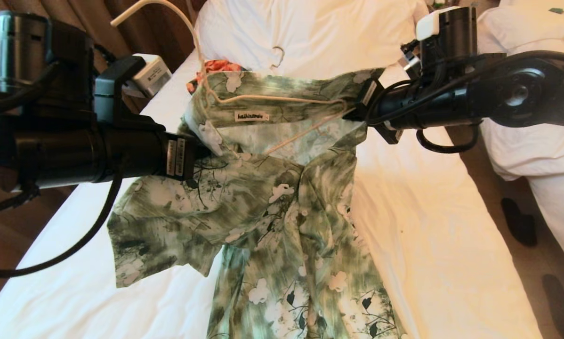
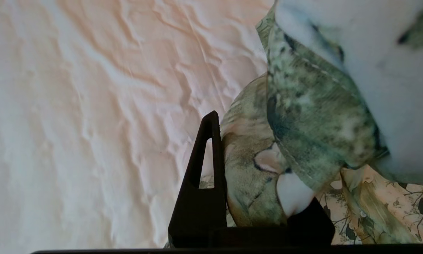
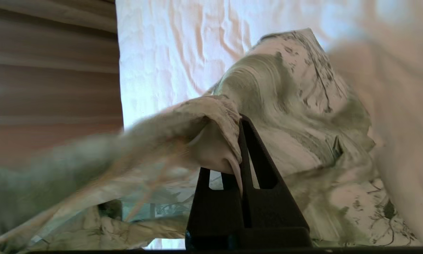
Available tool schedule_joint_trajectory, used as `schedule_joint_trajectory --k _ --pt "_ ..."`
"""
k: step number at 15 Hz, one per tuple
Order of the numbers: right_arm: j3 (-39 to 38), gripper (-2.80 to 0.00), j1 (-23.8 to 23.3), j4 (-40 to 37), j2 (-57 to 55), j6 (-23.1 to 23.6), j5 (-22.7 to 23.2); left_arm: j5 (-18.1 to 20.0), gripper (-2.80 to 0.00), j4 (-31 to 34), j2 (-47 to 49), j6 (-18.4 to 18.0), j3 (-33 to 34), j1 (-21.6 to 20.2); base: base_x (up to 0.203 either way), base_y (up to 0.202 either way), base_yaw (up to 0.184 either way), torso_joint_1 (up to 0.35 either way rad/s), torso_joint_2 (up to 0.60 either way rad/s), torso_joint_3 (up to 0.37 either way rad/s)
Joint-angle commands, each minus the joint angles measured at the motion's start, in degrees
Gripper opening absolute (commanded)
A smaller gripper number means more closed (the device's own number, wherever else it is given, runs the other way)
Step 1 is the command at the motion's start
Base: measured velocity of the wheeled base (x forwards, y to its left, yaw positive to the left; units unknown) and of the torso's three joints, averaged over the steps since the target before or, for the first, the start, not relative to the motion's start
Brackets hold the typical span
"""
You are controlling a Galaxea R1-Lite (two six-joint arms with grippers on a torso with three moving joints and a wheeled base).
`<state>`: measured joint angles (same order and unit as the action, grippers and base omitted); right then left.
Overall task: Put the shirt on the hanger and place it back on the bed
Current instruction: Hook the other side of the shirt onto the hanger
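The green-and-white floral shirt (image 1: 272, 212) hangs spread between my two grippers above the bed (image 1: 451, 226), collar side up and label showing, its lower part trailing onto the sheet. The thin cream hanger (image 1: 282, 97) lies inside the neck opening, and its slim hook rises past the collar towards the upper left. My left gripper (image 1: 202, 153) is shut on a bunch of the shirt (image 2: 254, 169) at one shoulder; in the left wrist view one finger (image 2: 204, 169) shows beside the cloth. My right gripper (image 1: 357, 115) is shut on the other shoulder's fabric (image 3: 218, 116), pinched between its fingers (image 3: 264, 197).
A big white pillow (image 1: 319, 28) lies at the bed's head, with a small orange floral garment (image 1: 216, 66) and another hanger's hook (image 1: 278, 54) next to it. A second bed (image 1: 536, 141) stands on the right across a floor gap holding dark slippers (image 1: 517, 221).
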<state>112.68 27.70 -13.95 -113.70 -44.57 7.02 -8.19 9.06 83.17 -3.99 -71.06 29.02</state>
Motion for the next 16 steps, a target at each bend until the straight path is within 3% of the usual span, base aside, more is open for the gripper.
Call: schedule_joint_trajectory --k 1,7,12,16 --pt "0.1 -2.8 0.1 0.8 1.0 0.1 0.1 -0.9 -2.8 0.1 0.8 0.0 0.5 1.8 0.0 0.0 0.0 0.0 0.0 0.0" --pt "-0.7 -2.8 1.1 0.7 2.8 1.9 -0.1 -2.9 -2.8 0.1 -1.3 0.1 5.6 5.8 0.0 0.0 0.0 0.0 0.0 0.0" --pt "-1.5 -2.8 0.1 -2.6 3.4 1.9 -0.3 -3.1 -2.8 0.1 -1.5 0.0 5.8 4.9 0.0 0.0 0.0 0.0 0.0 0.0" --pt "-1.1 -2.8 2.6 -2.3 4.5 3.1 -0.3 -3.3 -2.8 0.5 -1.1 0.2 4.3 9.3 0.0 0.0 0.0 0.0 0.0 0.0"
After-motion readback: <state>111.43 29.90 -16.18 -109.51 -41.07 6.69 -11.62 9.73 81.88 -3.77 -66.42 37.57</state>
